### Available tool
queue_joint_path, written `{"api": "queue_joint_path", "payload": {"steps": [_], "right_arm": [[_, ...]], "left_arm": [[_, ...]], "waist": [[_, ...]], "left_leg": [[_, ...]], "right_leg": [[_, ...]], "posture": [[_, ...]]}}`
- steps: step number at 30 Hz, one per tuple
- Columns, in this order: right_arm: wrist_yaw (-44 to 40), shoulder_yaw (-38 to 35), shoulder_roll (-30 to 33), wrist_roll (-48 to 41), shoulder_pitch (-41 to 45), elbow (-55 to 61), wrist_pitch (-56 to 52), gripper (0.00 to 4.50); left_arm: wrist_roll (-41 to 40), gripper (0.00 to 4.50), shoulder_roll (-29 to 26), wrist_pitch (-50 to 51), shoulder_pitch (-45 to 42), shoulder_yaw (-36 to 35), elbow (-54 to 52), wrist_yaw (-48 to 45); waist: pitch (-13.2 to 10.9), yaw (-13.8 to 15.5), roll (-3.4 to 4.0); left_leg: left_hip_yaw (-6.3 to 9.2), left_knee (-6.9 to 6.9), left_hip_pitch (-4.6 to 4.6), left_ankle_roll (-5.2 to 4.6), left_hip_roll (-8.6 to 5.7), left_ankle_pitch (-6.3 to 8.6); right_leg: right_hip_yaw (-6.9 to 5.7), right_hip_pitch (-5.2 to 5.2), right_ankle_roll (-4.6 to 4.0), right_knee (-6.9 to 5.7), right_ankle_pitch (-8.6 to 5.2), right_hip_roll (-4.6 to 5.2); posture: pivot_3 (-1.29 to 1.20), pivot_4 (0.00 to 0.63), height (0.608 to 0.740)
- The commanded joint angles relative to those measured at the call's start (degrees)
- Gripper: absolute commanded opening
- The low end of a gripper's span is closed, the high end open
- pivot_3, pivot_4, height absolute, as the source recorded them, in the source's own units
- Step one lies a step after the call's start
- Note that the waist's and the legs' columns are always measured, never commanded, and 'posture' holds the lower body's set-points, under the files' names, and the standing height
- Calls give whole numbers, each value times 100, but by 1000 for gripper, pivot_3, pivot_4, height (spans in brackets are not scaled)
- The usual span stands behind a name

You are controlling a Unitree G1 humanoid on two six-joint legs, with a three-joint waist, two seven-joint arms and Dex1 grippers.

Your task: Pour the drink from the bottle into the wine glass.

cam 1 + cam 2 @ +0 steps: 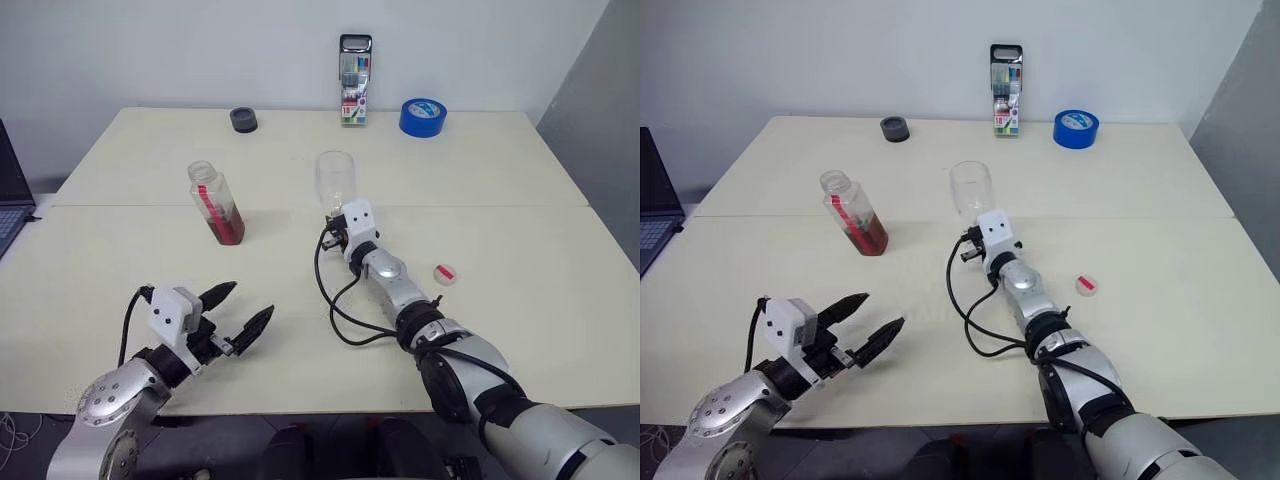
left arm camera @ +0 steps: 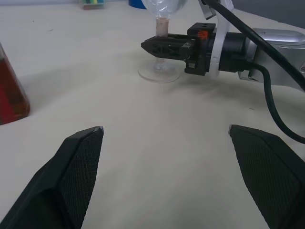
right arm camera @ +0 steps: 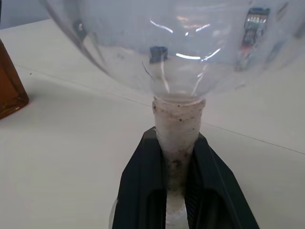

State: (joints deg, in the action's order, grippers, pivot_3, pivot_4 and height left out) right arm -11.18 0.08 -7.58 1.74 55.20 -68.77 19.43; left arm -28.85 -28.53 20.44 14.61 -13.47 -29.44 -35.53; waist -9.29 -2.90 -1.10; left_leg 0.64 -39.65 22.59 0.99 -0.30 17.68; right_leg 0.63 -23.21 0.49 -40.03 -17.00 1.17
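Note:
The wine glass (image 1: pixel 336 180) stands upright and empty in the middle of the table. My right gripper (image 3: pixel 177 138) is shut on its stem, just above the round foot (image 2: pixel 159 72). To its left stands the bottle (image 1: pixel 216 205), uncapped, with the reddish-brown drink (image 1: pixel 227 226) filling its lower part. Its pink-red and white cap (image 1: pixel 445 274) lies on the table to the right of my right arm. My left gripper (image 1: pixel 250 300) hovers open near the front left, level, with nothing between its fingers, well short of the bottle.
A tall marker pack (image 1: pixel 355 80), a blue tape roll (image 1: pixel 423 117) and a small black round thing (image 1: pixel 244 120) sit along the table's far edge. A laptop (image 1: pixel 10 195) lies off the left edge. A black cable (image 1: pixel 335 300) loops beside my right arm.

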Motion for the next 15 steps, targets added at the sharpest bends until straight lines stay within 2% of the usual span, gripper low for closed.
{"api": "queue_joint_path", "payload": {"steps": [1, 10, 15], "right_arm": [[-58, 45, -5, 82, -102, -83, 48, 1376], [-89, 58, 164, 143, -132, 143, 117, 4486], [-632, 112, 416, -50, -819, 1354, -63, 4486]], "left_arm": [[-61, 4500, -33, 107, -129, 34, -343, 122], [-95, 4500, -138, 581, -659, 99, -465, 370], [-54, 4500, 38, 771, -1011, -115, -418, 917]], "waist": [[0, 0, 1], [0, -3, 1], [0, 10, 0]], "left_leg": [[1, 0, 0, 0, 0, 0], [1, 0, -1, 1, -1, 0], [1, 0, 2, 2, -1, -1]], "right_leg": [[0, 0, 0, 0, 0, 0], [0, 1, 0, 0, 0, 0], [0, 1, 0, 2, 0, 0]], "posture": [[0, 150, 740], [0, 150, 740], [0, 150, 740]]}}
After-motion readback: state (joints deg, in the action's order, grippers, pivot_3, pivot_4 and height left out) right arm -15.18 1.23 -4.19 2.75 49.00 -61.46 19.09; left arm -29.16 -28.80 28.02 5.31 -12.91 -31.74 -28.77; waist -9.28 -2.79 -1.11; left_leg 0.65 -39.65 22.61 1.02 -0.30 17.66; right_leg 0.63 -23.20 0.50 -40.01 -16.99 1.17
